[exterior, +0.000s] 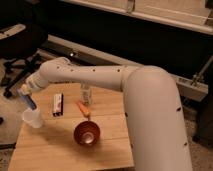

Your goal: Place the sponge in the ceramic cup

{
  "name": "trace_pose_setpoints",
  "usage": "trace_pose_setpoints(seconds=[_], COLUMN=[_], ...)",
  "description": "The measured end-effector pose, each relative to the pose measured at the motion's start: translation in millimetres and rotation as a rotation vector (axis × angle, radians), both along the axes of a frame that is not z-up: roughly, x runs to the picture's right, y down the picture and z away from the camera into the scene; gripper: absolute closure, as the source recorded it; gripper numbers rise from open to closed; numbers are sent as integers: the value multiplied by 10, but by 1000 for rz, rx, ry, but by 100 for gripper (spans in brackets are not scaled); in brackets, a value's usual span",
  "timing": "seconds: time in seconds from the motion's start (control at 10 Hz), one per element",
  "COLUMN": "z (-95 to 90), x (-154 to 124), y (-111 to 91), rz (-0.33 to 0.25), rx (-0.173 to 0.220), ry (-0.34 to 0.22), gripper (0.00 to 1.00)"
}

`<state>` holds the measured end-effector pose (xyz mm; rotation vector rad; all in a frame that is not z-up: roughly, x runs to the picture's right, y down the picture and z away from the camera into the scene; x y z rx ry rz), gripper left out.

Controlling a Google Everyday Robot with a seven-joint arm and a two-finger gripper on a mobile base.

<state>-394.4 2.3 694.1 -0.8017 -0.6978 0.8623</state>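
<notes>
The bright-blue sponge hangs upright just above the white ceramic cup, its lower end near the cup's rim. My gripper is at the far left of the wooden table, directly over the cup, shut on the sponge's upper part. The long white arm reaches across from the right and fills much of the view.
A shiny copper-orange bowl sits mid-table. A black-and-white flat rectangular object lies right of the cup. An orange carrot-like item and a small bottle stand behind the bowl. A black office chair is at back left.
</notes>
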Motion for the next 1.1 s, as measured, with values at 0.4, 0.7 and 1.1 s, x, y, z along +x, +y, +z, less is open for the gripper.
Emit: trace_pose_setpoints(seconds=[0.4,0.7,1.1], z=[47,139,66], x=[-132,-187,-206], y=[105,224,310], rz=[-20,-32,-29], rx=[166,221,196], ry=[-104,-127,-174], gripper=[100,100,100])
